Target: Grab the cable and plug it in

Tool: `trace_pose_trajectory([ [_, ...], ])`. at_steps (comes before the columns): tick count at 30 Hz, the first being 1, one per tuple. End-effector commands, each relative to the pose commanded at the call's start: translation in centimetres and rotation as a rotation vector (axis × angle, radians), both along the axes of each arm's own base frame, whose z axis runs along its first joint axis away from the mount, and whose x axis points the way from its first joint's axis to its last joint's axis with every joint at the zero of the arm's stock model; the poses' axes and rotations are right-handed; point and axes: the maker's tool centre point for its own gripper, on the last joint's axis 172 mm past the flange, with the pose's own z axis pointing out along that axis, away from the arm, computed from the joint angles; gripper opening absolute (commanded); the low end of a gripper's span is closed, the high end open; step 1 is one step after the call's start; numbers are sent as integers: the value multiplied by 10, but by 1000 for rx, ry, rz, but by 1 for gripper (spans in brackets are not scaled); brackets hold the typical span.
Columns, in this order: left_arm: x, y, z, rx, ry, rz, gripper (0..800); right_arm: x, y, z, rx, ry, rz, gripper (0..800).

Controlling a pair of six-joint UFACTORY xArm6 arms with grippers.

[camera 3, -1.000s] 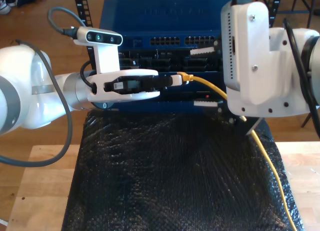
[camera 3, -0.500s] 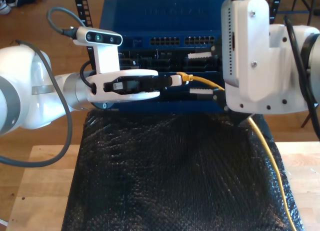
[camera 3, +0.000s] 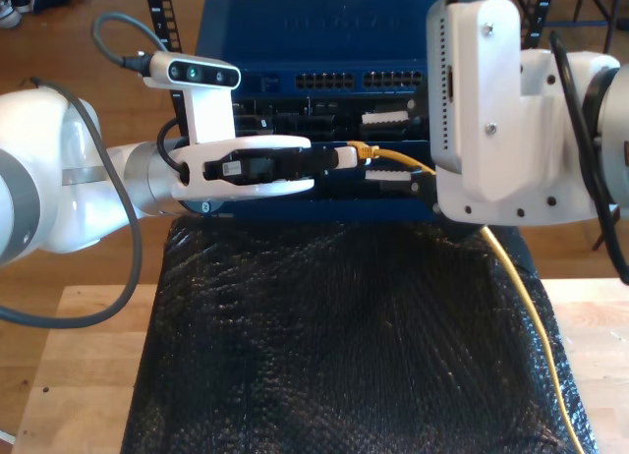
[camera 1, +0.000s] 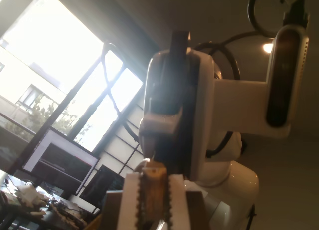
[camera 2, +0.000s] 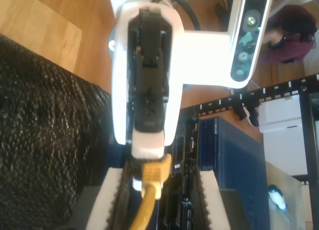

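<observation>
While my first gripper point(camera 3: 346, 156) holds as it did a second ago, pressed together on the plug end of the cable point(camera 3: 398, 159) in front of the blue rack unit point(camera 3: 295, 31), my second gripper point(camera 3: 387, 147) has shifted toward the exterior view's left. Its serrated pads point(camera 3: 385, 118) are spread, yet narrower than before, with the yellow line passing between them untouched. From there the cable drops along the exterior view's right edge of the black mat point(camera 3: 344, 346).
</observation>
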Motion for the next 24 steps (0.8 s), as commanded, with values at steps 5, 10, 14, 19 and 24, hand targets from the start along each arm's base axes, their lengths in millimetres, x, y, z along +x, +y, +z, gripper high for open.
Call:
trace_pose_trajectory([
  [5,-2,1,2,-7,-3,-8,26,-2,2,0,-1,-1,7,312],
  [10,-2,1,2,-8,-3,-7,26,-2,2,-1,-2,0,7,312],
  [14,-2,1,3,-9,-3,-8,26,-2,2,-1,-3,-1,7,305],
  [19,-2,2,4,-9,-6,-7,26,-2,2,-1,-3,-1,7,291],
  [24,-2,2,4,-9,-6,-7,26,-2,2,0,-1,-1,7,281],
])
